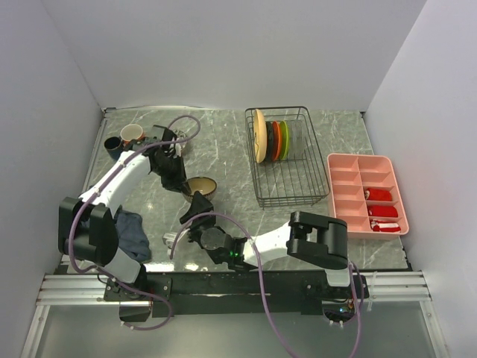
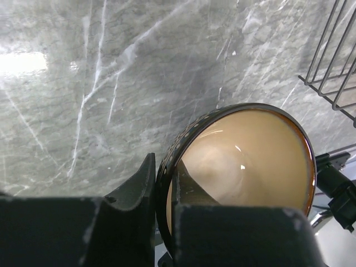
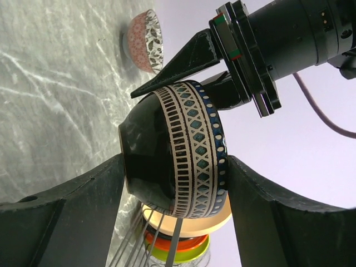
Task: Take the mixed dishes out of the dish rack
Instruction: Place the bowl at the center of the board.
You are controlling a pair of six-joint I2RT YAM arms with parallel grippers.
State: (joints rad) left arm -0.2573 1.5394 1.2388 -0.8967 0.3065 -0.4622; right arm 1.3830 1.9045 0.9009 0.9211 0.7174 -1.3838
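Left gripper (image 2: 163,183) pinches the rim of the bowl (image 2: 250,161); my right gripper (image 3: 175,161) seems clasped wide across it. Held over the worktop (image 1: 223,142), the bowl lies at that gripper's 12 o'clock, the rack (image 1: 298,190) off at 2 o'clock.

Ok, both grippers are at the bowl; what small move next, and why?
Probably open the right gripper: its fingers seem to clasp the bowl from base to rim, while the left gripper pinches the rim, one finger inside, one outside. Letting go would leave the bowl with the left gripper.
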